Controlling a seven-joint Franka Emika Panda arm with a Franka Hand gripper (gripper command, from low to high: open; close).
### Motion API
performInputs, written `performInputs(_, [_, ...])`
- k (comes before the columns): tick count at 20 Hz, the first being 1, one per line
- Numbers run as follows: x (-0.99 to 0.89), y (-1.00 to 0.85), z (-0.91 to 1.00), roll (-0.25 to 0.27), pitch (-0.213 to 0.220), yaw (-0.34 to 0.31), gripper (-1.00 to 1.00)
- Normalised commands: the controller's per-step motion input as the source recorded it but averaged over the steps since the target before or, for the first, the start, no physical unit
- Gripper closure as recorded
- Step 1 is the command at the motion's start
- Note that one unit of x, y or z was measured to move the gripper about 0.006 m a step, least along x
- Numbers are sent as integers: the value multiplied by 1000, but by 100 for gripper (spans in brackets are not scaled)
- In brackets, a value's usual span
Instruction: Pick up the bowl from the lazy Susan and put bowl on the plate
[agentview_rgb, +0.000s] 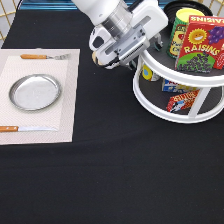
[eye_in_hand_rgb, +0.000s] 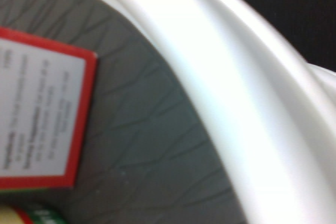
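Note:
The lazy Susan stands at the exterior view's right, with a white rim and two grey tiers. A glossy black curved edge, likely the bowl, shows at the back of the top tier, mostly hidden behind a yellow can. My gripper hangs at the top tier's left rim, apart from the bowl. The wrist view shows the white rim and the grey shelf from close by. The silver plate lies empty on a pale placemat at the exterior view's left.
A raisins box and a yellow can stand on the top tier, and the box's red edge shows in the wrist view. Small packets lie on the lower tier. A fork and a knife flank the plate on the placemat.

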Motion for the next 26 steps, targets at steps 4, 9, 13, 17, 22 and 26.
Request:
performInputs(4, [-668, 190, 462, -127, -9, -1, -100])
performInputs(9, [-757, 253, 196, -165, 14, 0, -100])
performInputs(13, [-618, 225, 35, -138, 75, 0, -100])
performInputs(17, [-562, 178, -71, -84, 89, 0, -100])
performInputs(22, [-230, 248, -79, -63, 117, 0, -100])
performInputs(26, [316, 64, -16, -67, 113, -4, -100])
